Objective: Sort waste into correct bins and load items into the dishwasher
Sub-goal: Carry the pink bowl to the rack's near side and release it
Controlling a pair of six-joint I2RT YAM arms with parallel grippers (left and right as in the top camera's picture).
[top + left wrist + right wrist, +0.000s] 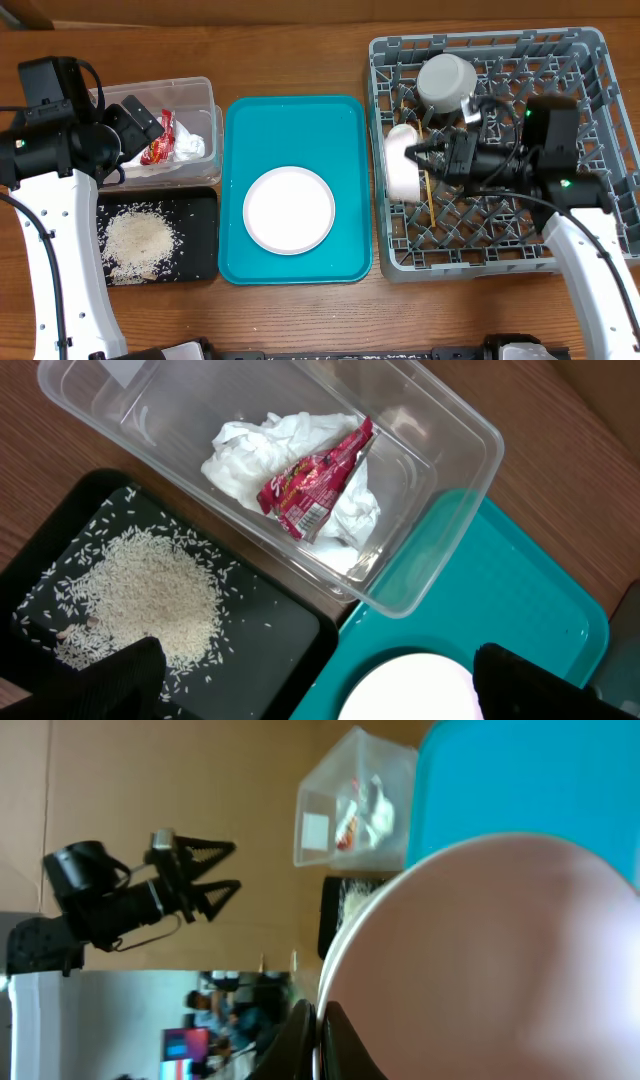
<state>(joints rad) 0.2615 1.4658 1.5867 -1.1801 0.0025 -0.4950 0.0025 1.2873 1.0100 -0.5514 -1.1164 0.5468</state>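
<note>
At the right of the table, a white bowl is held on edge in the air above the grey dish rack's left side. The right gripper [318,1040] is clenched on that bowl's rim, its 2 fingers pressed close with the rim between them, and the arm reaches in from the right across the pegs. A pale grey bowl [447,82] sits at the rack's far side, just beyond the gripper. Thin wooden chopsticks [428,200] lie among the pegs, just right of the held bowl.

Between the rack and the bins lies the teal tray [345,140], with 1 round white dish [289,210] on its near half.

To the far left is the clear tub [200,90]. Inside it, the crumpled white napkin [250,455] lies with the red snack wrapper [315,485] on top. Just near of the tub, the black tray [200,235] carries a heap of white rice crumbs [140,240], with loose grains scattered around it.

The left gripper [318,655] hangs released, its fingers spread wide and grasping nothing, above the clear tub.
</note>
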